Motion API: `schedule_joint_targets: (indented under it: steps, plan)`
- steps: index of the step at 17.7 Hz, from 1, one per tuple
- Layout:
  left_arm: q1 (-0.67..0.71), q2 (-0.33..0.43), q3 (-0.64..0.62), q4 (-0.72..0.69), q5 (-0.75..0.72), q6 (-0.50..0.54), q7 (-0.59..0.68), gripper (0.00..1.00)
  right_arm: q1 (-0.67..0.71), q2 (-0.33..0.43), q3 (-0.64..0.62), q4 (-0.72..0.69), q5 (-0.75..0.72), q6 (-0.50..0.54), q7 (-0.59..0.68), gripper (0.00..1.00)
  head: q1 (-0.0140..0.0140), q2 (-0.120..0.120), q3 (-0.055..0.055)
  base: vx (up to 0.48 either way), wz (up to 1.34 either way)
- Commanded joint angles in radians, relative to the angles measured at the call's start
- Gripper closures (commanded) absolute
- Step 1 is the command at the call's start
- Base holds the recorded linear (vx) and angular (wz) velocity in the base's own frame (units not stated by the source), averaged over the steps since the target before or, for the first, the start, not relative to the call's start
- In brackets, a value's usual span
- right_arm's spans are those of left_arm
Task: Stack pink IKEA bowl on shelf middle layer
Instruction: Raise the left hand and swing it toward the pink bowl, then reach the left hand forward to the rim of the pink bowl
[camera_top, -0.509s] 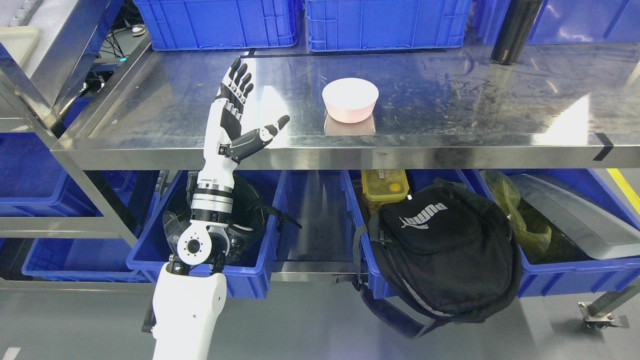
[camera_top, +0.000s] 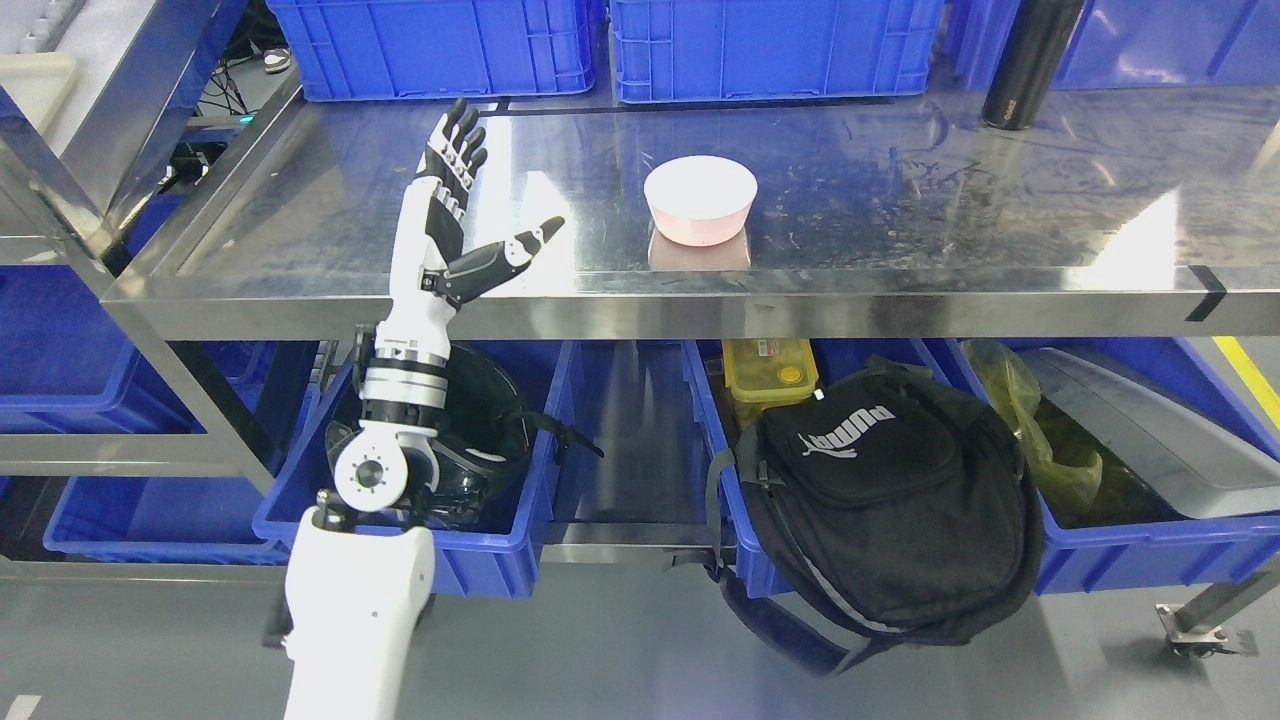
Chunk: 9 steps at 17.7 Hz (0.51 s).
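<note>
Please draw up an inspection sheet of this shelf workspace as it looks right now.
Surface: scuffed stainless steel shelf, reflective.
Job's things: one pink round bowl standing upright, mid-shelf, untouched; no second bowl seen.
Clutter: dark cylindrical bottle at back right.
Grippers: left hand open over the shelf's front left, apart from the bowl; right not in view.
Cables: some on the floor at upper left.
Surroundings: blue plastic crates behind; black backpack below.

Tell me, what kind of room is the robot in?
Probably a storeroom or robot test lab. A shiny steel shelf holds a pink bowl, and blue plastic storage crates sit behind and below, one beside a black backpack.
</note>
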Motion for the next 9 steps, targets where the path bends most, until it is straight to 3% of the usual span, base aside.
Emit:
schedule_joint_targets:
  steps: [1,3,6,9]
  plan:
    - [-0.187,0.25,-0.017,0.001,-0.271,0.082,-0.263,0.0,0.023,-0.017,0.0,-0.017,0.0,0.0,-0.001,0.0,0.0,0.0,0.0,0.0,0.0]
    - [-0.296,0.302,-0.069,0.003,-0.447,0.101,-0.526,0.01,0.023,-0.017,0.0,-0.017,0.0,0.0,-0.001,0.0,0.0,0.0,0.0,0.0,0.0]
    - [-0.402,0.394,-0.167,0.001,-0.649,0.101,-0.551,0.02,0.023,-0.017,0.0,-0.017,0.0,0.0,-0.001,0.0,0.0,0.0,0.0,0.0,0.0]
    - [-0.47,0.407,-0.304,0.006,-0.732,0.119,-0.571,0.02,0.023,-0.017,0.0,-0.017,0.0,0.0,-0.001,0.0,0.0,0.0,0.0,0.0,0.0]
